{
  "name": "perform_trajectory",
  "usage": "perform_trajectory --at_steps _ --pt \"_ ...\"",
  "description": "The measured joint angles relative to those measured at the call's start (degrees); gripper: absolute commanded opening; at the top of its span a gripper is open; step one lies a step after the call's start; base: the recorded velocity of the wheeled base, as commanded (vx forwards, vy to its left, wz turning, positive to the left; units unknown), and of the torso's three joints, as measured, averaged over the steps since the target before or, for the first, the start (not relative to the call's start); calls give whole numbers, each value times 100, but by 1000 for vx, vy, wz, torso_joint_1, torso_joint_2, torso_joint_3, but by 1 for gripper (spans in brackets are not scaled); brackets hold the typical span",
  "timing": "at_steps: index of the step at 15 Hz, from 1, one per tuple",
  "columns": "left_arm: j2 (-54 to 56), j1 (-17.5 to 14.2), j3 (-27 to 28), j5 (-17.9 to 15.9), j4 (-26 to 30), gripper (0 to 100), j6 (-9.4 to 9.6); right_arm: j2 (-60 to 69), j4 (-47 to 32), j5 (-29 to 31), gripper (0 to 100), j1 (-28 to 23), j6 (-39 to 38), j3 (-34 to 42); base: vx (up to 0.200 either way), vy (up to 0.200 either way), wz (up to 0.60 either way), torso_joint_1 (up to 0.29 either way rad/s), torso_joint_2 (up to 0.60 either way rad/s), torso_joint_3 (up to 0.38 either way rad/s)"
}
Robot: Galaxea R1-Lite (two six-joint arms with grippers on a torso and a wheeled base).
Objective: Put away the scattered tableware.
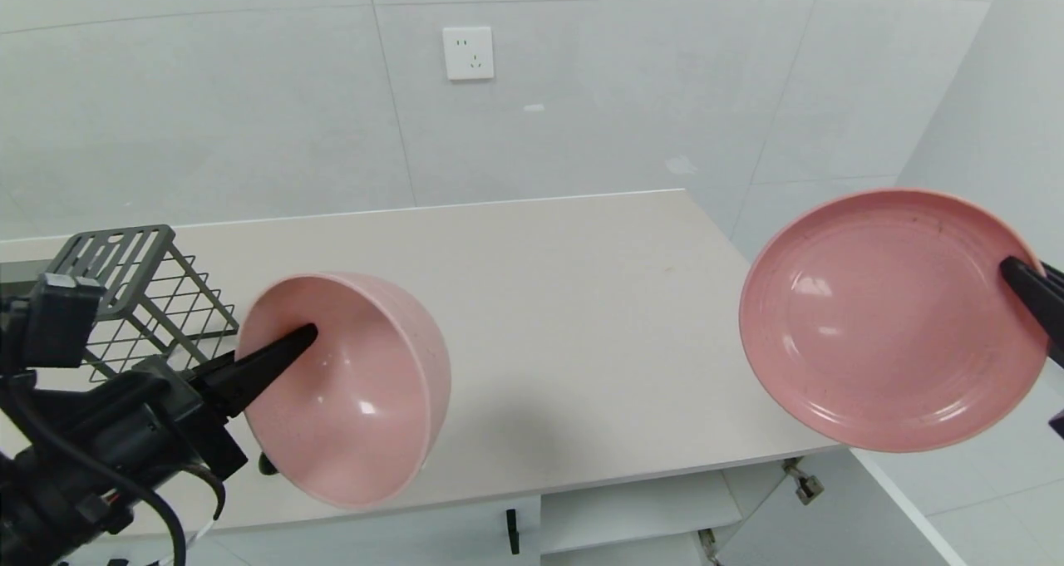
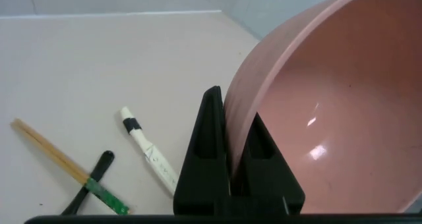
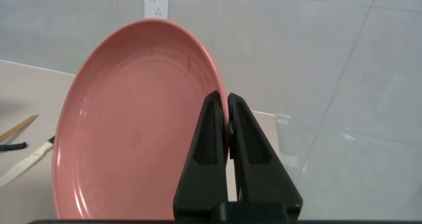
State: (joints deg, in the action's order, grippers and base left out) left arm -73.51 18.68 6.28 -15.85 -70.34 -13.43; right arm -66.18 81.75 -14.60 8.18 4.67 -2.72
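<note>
Left gripper (image 2: 232, 128): clamped tight on the rim of the pink bowl (image 1: 357, 400), one finger inside the wall and one outside.
Bowl: held clear above the near left part of the table (image 1: 565, 300). It is tipped on its side, with the mouth facing the robot's left and back toward you, so the axis through mouth and base runs close to level.
Right gripper (image 3: 224, 99): pinched shut on the edge of the pink plate (image 1: 881, 317).
Plate: in the air past the table's right edge, standing steeply on edge. Its hollow face is turned toward the robot's left and the head camera.
Key relation: the wire rack (image 1: 141, 292) sits at the table's far left, just beyond and left of the bowl and well apart from the plate. The left arm is clearly the nearer one, so I judge the bowl goes first.
What the move calls for: probably turning the bowl until its mouth faces up or down before you lower it — that is a judgement.
Below the left arm: chopsticks (image 2: 49, 151), a black spoon (image 2: 92, 178) and a white-handled utensil (image 2: 148, 151) lie loose on the table.
</note>
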Motion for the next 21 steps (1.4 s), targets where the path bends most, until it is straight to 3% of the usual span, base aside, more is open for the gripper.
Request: perform_trajectory --at_steps 2,3,4,6,7,8,9,10,11,13,15,21 --pt "11 0 -165 85 -137 0 249 -38 -2 10 0 201 -21 16 0 0 0 0 0 0" --pt "-6 0 -199 154 -197 0 539 -60 -2 18 0 343 -24 44 0 0 0 0 0 0" --pt "-24 4 -226 211 -233 0 692 -77 -5 21 0 452 -18 74 0 0 0 0 0 0" --pt "-16 0 -293 406 -394 0 1279 -99 -11 33 0 551 39 168 0 0 0 0 0 0" --pt "9 6 -391 688 -479 0 1619 -107 -5 32 0 566 50 187 0 0 0 0 0 0" --pt "28 17 -438 1268 -495 0 1924 -115 33 7 0 579 34 156 0 0 0 0 0 0" --pt "35 32 -428 1710 -507 0 2107 -116 37 -20 0 585 33 132 0 0 0 0 0 0" --pt "35 50 -361 1849 -540 0 2115 -127 39 -28 0 603 30 107 0 0 0 0 0 0" --pt "35 72 -306 1855 -602 0 1833 -167 50 -26 0 692 33 74 0 0 0 0 0 0" --pt "35 210 -201 1842 -886 0 1543 -241 57 -26 0 818 41 13 0 0 0 0 0 0" --pt "28 412 -143 1838 -1087 0 1471 -280 59 -23 0 859 48 -41 0 0 0 0 0 0" --pt "-38 961 -143 1842 -1109 0 1449 -446 239 -23 0 870 41 -102 -200 0 0 1 1 2"
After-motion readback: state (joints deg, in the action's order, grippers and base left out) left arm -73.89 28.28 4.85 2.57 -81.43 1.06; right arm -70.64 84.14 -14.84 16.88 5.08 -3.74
